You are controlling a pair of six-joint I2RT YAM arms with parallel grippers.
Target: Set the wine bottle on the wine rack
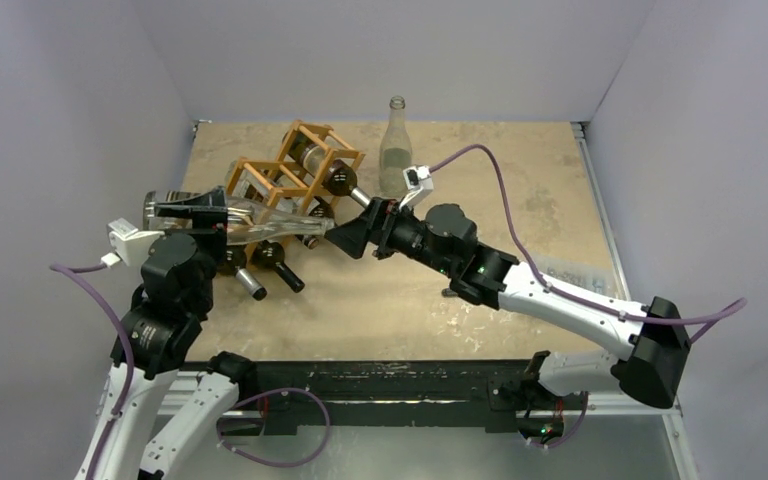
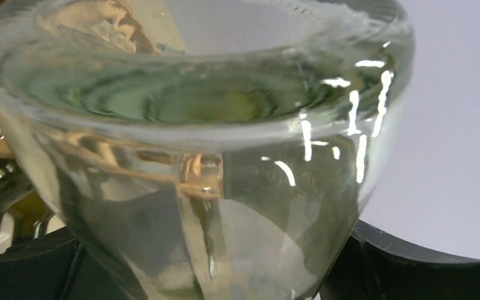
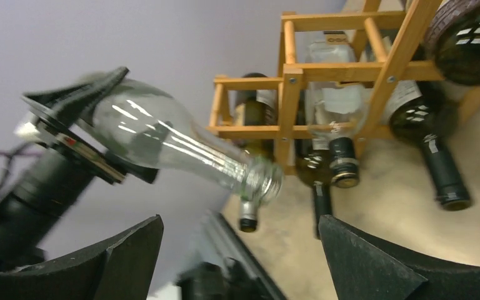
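**Clear bottle held level before the rack, right fingers spread at its mouth**

At 9 o'clock on the pale, mottled plywood table [image 1: 520, 200], the left gripper [image 1: 192, 212] is clamped on the fat lower body of the clear, empty glass wine bottle [image 1: 260, 226]. In the left wrist view the glass fills nearly the whole picture, with a black finger [image 2: 25, 269] pressed at each lower side. The bottle lies roughly level above the table, its neck pointing toward 3 o'clock.

Just behind it, toward 12 o'clock, stands the light orange-brown wooden lattice wine rack [image 1: 305, 155]. The clear bottle crosses the front of its low cells; whether glass touches wood I cannot tell. Several cells are already filled with dark green glass bottles [image 1: 278, 268], whose necks jut out toward 4 and 5 o'clock, below and beside the held bottle's neck.

Right of the bottle's mouth, the right gripper [image 1: 345, 238] faces it with its fingers [image 3: 119, 256] spread wide and nothing between them; the mouth sits just beyond their tips.

Farther back, at 1 o'clock, a second clear glass bottle [image 1: 396, 150] stands upright, near the rack's right end.
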